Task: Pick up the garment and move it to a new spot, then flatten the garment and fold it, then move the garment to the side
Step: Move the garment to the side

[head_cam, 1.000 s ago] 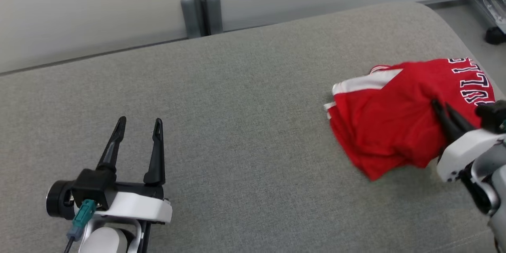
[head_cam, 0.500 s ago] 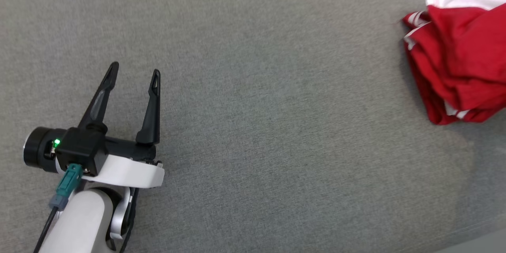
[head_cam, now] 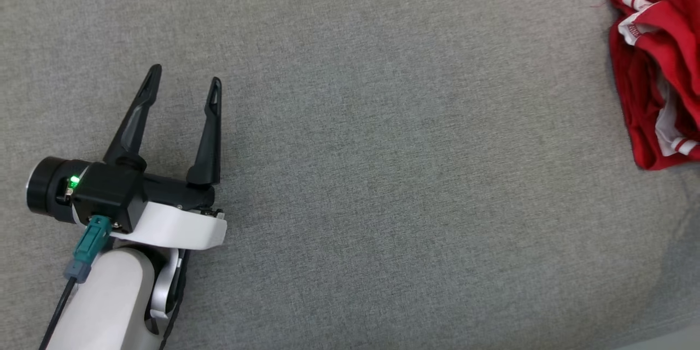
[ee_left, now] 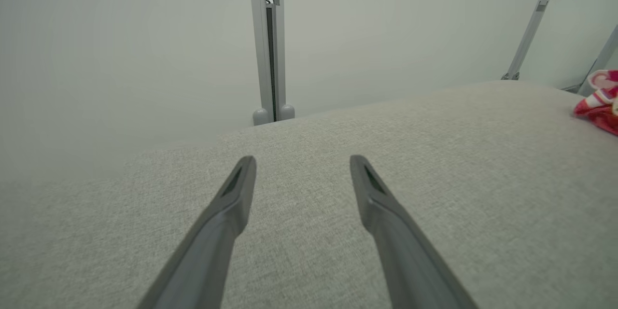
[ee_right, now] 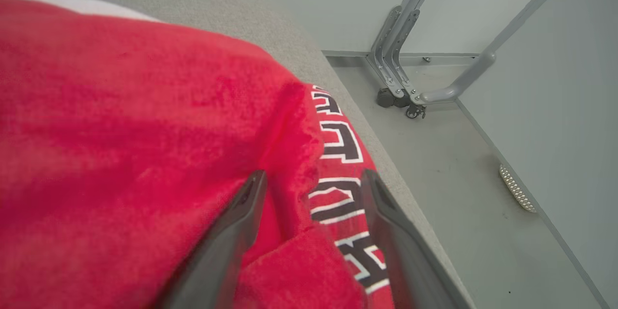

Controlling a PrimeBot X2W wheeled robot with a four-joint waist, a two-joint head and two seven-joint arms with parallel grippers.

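My left claw (head_cam: 186, 75) hangs over the gray cushion (head_cam: 383, 175), fingers spread wide. The red shirt (head_cam: 637, 104) lies bunched at the cushion's right edge. My right claw (ee_right: 314, 176) is over it, fingers apart, with a fold of cloth between them.

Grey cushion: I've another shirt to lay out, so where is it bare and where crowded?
Bare: the wide stretch of cushion between the left tool and the red garment. Crowded: the right end, where the bunched garment lies with the right tool open over it.
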